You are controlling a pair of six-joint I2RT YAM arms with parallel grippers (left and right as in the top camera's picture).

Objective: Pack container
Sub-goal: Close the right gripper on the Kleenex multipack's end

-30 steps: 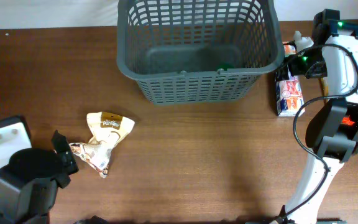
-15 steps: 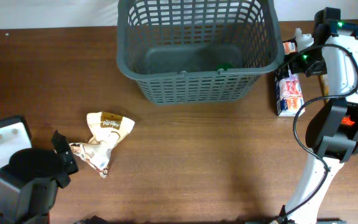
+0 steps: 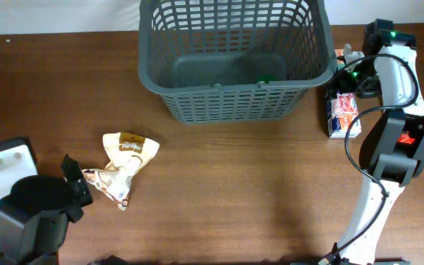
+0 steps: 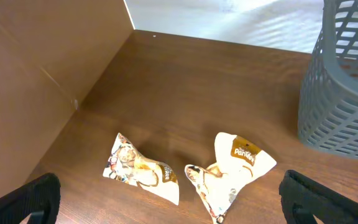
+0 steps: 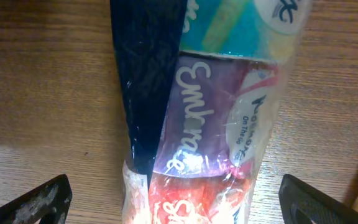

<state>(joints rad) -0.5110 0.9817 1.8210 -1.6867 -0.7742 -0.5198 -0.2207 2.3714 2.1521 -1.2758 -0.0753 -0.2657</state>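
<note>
A basket [image 3: 230,59] sits at 12 o'clock. The left gripper [image 3: 76,185], fingers spread, faces snack bags [image 3: 124,168] at 8. The right gripper [image 5: 180,198], also spread, hovers over packets [image 3: 342,114] at 2.

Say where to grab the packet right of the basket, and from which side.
Grip the packet across its narrow width at the middle, from straight above. It lies flat and long on the table, bare wood along both long sides; the right gripper hangs over it, fingers open either side.
</note>
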